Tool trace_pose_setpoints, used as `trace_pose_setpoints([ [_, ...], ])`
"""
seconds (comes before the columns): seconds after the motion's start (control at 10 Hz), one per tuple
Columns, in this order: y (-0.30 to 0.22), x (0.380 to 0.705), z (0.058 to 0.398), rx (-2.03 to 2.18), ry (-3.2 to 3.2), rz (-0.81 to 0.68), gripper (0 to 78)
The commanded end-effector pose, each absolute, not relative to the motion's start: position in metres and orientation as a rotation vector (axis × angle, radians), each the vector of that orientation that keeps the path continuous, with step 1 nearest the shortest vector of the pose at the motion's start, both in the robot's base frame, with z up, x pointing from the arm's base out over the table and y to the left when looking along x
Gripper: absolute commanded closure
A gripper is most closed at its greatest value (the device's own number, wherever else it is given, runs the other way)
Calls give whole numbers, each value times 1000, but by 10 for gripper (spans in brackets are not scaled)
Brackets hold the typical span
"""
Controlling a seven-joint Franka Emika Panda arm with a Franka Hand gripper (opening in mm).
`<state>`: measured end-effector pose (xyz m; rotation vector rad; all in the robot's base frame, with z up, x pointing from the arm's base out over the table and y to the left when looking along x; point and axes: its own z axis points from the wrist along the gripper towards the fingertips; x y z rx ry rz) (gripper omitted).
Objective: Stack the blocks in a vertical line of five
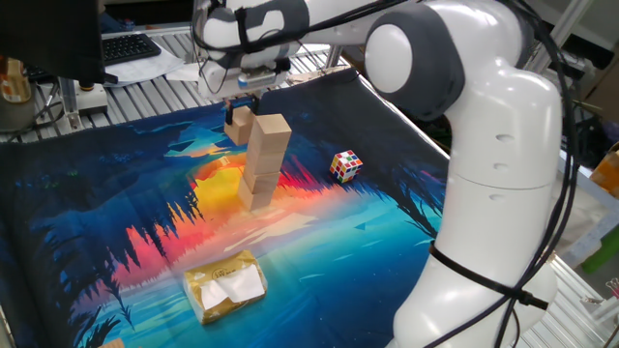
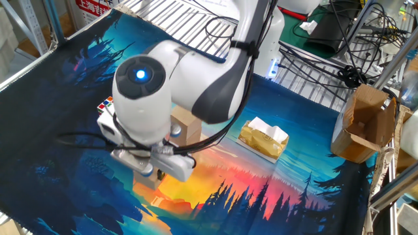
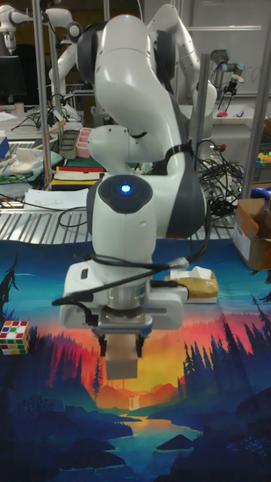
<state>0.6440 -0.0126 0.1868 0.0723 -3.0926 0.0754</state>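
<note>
Overhead, jaws pointing down pinch 1 block (image 3: 121, 354) beside the stack (image 1: 265, 159).

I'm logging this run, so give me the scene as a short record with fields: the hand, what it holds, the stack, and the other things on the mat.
hand: shut on a held block, raised above the mat
held block: tan wooden cube, below the top of the stack, beside it
stack: tan blocks in one upright column; count unclear
puzzle cube: on the mat, apart from the stack
packet: yellowish, lying on the mat
</note>
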Motion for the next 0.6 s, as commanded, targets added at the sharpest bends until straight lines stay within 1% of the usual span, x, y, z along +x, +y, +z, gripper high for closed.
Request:
trace_pose_setpoints([
  [0.1,-9,635,214,-2,-3091,70,764],
  [0.6,-10,630,237,-37,-3078,68,764],
])
